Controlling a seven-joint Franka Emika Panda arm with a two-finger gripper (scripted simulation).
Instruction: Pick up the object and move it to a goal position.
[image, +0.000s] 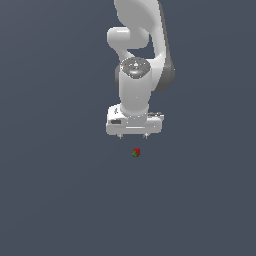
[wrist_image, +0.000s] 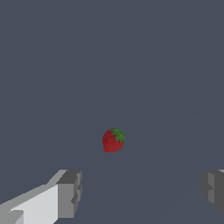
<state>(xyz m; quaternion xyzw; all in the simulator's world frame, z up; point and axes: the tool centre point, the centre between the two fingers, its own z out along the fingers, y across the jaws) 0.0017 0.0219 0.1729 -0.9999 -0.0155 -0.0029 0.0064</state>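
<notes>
Looking near to far in the exterior view: strawberry (image: 135, 152), red with a green cap, lies on the plain grey floor (image: 55, 200), untouched, just in front of the gripper (image: 133, 136). Gripper fingers (wrist_image: 70, 192) spread wide apart, nothing between them. White Panda arm (image: 135, 75) rises behind.

You get flat, even light in both views, with no clear source and no glare. The plain dark slate-grey ground (image: 50, 200) shows no cast shadows, only a faint diagonal change of tone in the wrist view. The glossy white robot arm (image: 135, 90) is softly shaded, darker toward the exterior view's right. The tiny red strawberry with green leaves (wrist_image: 113, 140) looks coarse and pixelated in the exterior view and sharper from the wrist. You see no edge distortion.
</notes>
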